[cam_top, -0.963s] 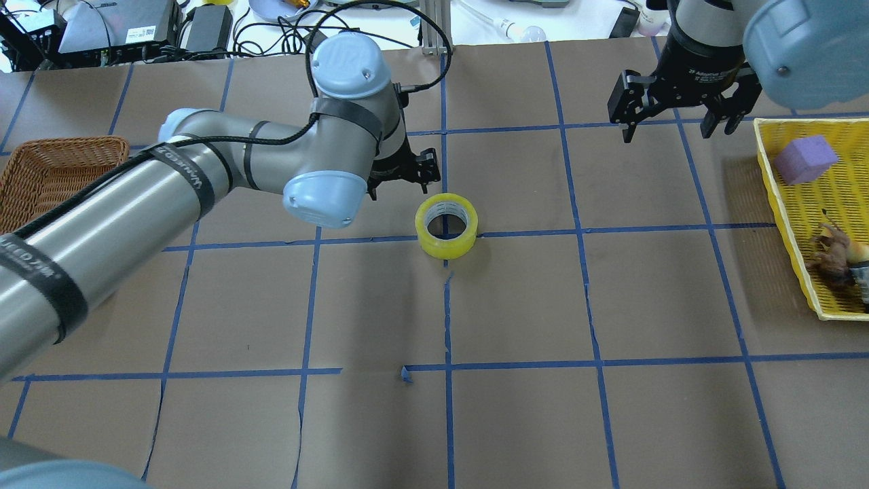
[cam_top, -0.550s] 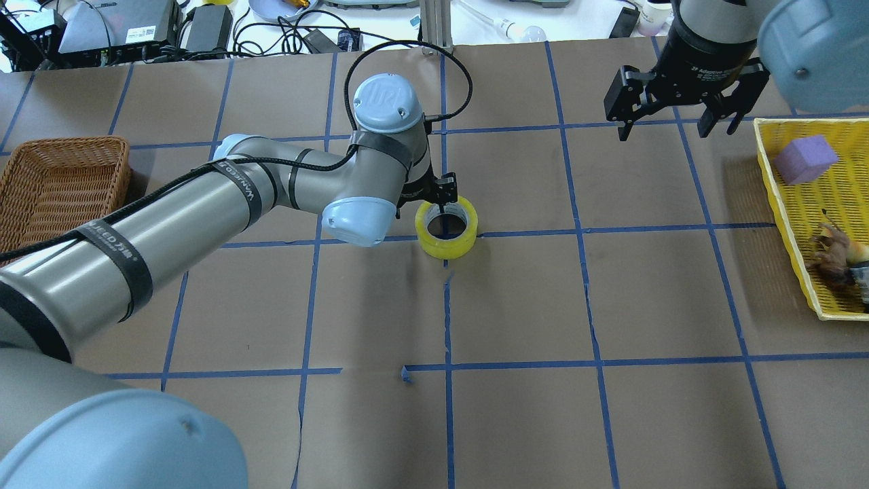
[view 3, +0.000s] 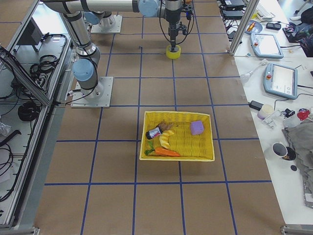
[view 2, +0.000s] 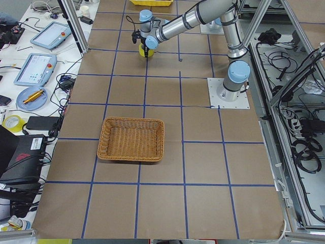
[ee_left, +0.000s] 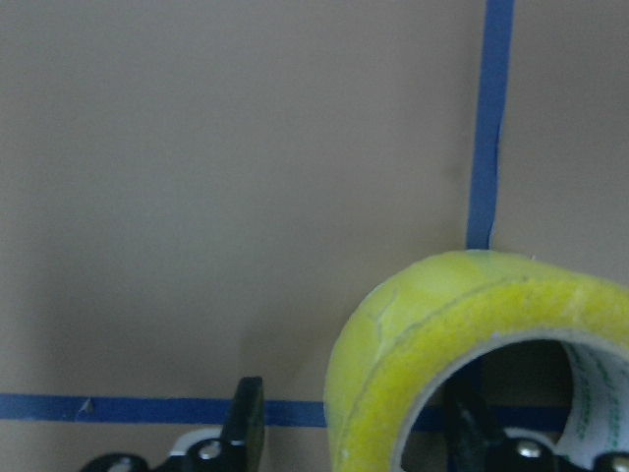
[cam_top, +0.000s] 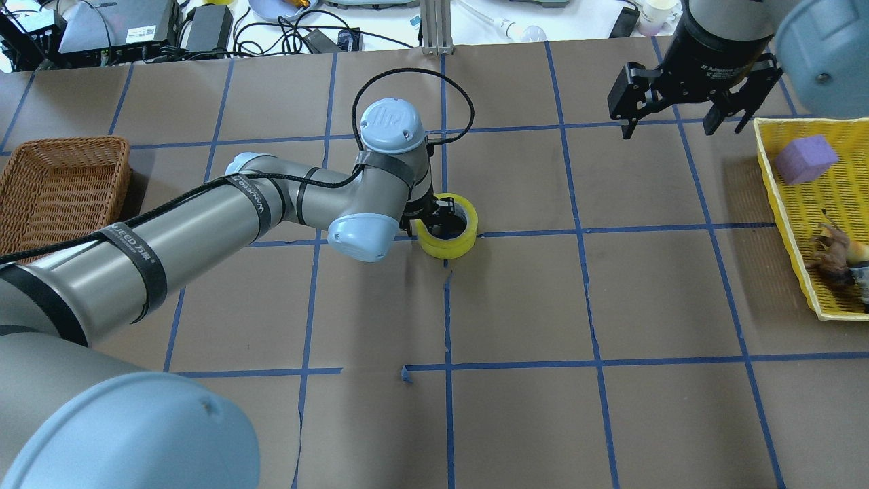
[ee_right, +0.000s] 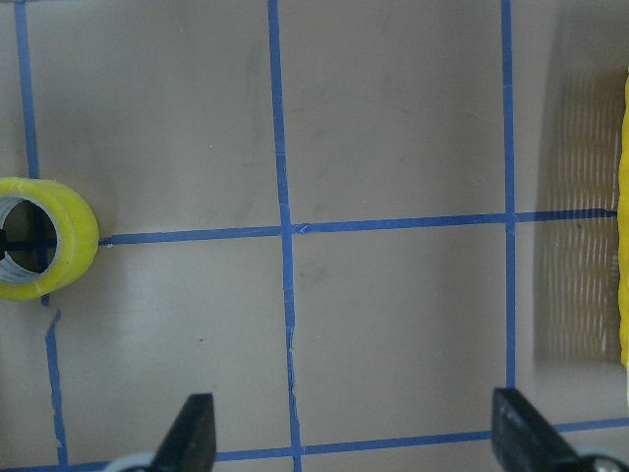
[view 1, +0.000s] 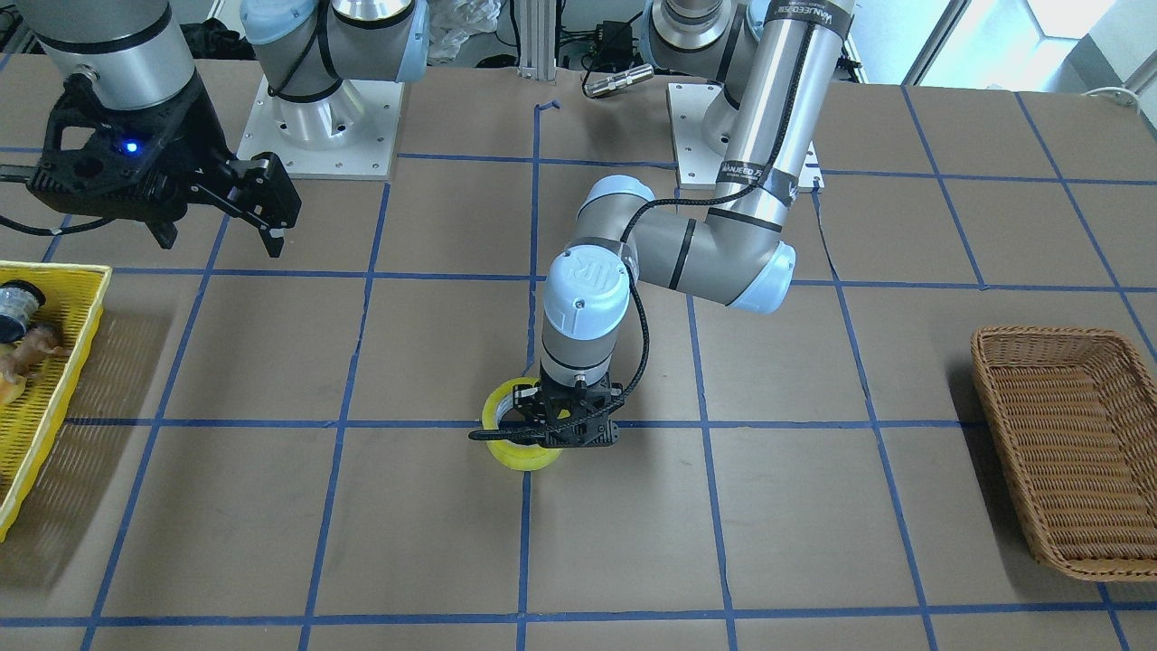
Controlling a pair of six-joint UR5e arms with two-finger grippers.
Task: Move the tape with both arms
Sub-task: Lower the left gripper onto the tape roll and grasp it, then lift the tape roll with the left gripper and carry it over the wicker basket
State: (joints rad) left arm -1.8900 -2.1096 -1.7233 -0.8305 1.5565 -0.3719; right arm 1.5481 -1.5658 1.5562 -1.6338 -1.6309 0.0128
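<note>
Purple block point(cam_top: 805, 158) in yellow tray point(cam_top: 836, 204), tape point(cam_top: 448, 244) outside.

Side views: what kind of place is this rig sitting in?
Most likely a robotics lab workcell: left arm and right arm bolted to a table marked with blue grid lines, teach pendants alongside, cables coiled by aluminium framing.

The left arm point(cam_top: 204, 224) reaches in from eight o'clock of the overhead view, its forearm stretched long and its wrist turned straight down near the view's centre. The left gripper point(cam_top: 438, 219) points downward, set low, jaws apart. The right arm point(cam_top: 719, 34) hangs at one o'clock, held high. The right gripper point(cam_top: 669, 123) faces down with its fingers point(ee_right: 192, 433) spread wide.
</note>
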